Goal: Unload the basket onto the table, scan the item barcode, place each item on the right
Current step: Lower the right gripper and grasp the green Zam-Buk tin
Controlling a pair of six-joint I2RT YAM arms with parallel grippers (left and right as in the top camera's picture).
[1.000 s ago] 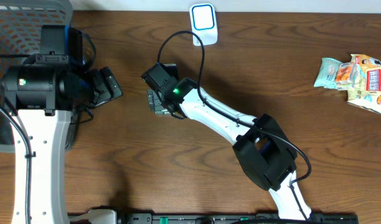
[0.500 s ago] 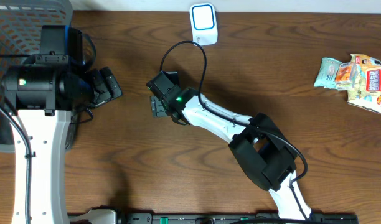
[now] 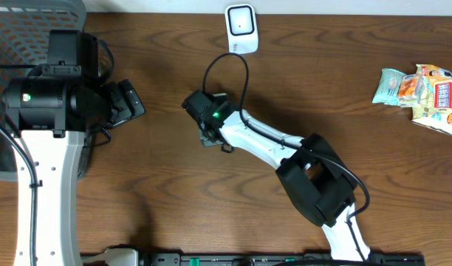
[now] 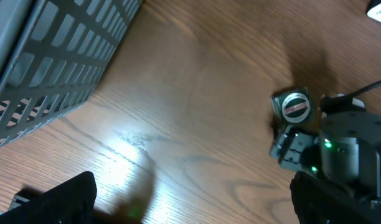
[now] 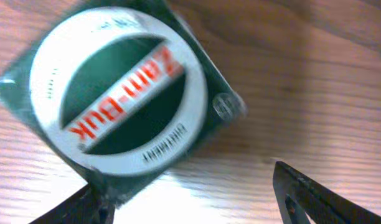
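Tin (image 5: 119,102) in green pack lies flat on desk (image 5: 290,74), under the right jaws. These are spread and not pinching it. Left jaws spread, empty. Judged light, rigid, slick-wrapped: grip opposite pack edges.

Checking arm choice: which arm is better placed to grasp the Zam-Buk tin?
Right. The right end effector hangs directly over the Zam-Buk tin, jaws open; the left end effector sits apart beside the basket.

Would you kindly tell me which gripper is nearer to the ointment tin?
Right. The right gripper hangs just above the tin, jaws open; the left gripper sits well off across the table, by the basket.
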